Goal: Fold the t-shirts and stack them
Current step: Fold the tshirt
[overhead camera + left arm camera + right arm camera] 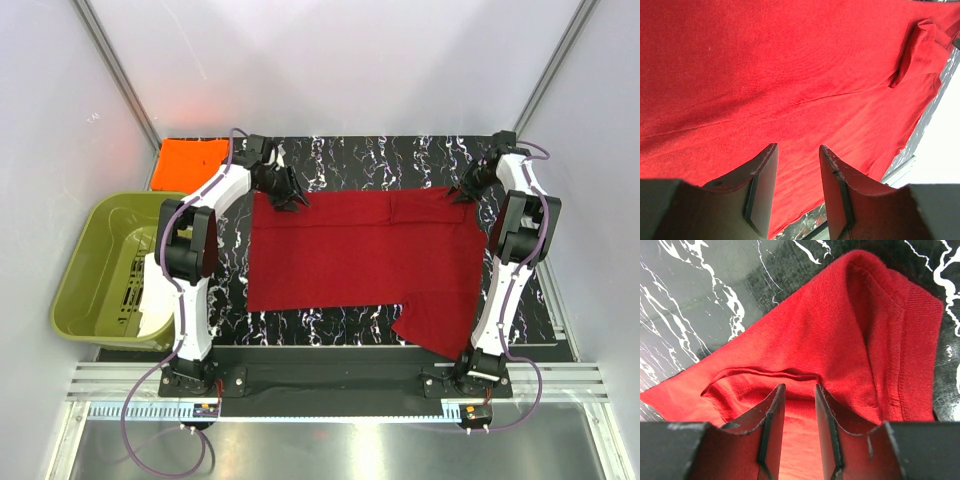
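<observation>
A dark crimson t-shirt (360, 250) lies spread flat on the black marbled table (350, 160), one sleeve hanging out at the near right. My left gripper (292, 200) hovers at its far left corner. In the left wrist view this gripper (798, 147) is open, with the red cloth (790, 75) below it and nothing between the jaws. My right gripper (462, 195) is at the shirt's far right corner. Its jaws (799, 386) stand apart over a bunched fold of the red cloth (840, 330). A folded bright orange t-shirt (190, 160) rests at the far left corner.
An olive-green plastic tub (85, 260) stands off the table's left side, beside the left arm. White walls close in the back and both sides. A metal rail runs along the near edge by the arm bases.
</observation>
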Controlling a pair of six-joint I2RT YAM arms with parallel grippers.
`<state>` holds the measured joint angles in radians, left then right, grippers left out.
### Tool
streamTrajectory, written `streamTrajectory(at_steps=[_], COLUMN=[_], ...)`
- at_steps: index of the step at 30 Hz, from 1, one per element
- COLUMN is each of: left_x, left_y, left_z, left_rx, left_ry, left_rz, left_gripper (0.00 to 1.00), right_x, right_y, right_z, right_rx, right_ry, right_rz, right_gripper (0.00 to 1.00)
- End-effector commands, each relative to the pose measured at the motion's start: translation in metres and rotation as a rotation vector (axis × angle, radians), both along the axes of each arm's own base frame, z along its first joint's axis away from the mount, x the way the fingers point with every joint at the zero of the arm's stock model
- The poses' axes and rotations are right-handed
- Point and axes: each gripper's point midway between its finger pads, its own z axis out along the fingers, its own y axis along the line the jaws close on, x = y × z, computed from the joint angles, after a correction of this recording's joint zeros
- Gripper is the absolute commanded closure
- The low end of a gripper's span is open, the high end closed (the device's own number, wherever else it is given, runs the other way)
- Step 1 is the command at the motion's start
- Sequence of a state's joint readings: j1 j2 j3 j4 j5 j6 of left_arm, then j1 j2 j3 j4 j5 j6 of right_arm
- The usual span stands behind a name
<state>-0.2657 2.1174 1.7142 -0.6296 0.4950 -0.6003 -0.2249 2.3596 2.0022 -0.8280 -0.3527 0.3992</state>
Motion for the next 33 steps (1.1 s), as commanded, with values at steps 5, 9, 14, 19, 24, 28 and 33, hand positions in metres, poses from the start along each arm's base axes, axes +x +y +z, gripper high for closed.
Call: streamTrajectory(at_steps=[5,9,14,19,24,28,33], left_x=[0.010,0.012,0.011,0.011,0.012,0.011,0.011], left_y=[-0.005,-0.006,-0.006,-0.005,-0.005,-0.005,-0.005], left_z=[0.037,0.037,0.037,0.037,0.038,0.037,0.038], left_rx=[-0.053,-0.057,-0.056,-0.053,-0.051,-0.052,-0.053], left_ry=[-0.087,-0.088,-0.084,-0.087,-0.089,-0.086,-0.090], left_rz=[-0.006,-0.006,-0.004,-0.006,-0.007,-0.009,-0.013], left_gripper=[0.56,0.56,0.56,0.56,0.56,0.56,0.56], right_x=[-0.006,-0.006,-0.006,-0.002,0.005,0.008,0.012], right_y=[0.003,0.003,0.004,0.005,0.005,0.006,0.005], right_z=[-0.012,-0.017,-0.023,-0.022,-0.005,0.006,0.022], right_rx=[-0.002,-0.002,-0.003,0.002,0.000,-0.001,-0.011], right_ry=[0.017,0.021,0.028,0.016,-0.019,-0.032,-0.062], right_rz=[0.041,0.037,0.046,0.050,0.046,0.043,0.040], right_gripper=[0.63,0.62,0.62,0.67,0.80,0.83,0.88])
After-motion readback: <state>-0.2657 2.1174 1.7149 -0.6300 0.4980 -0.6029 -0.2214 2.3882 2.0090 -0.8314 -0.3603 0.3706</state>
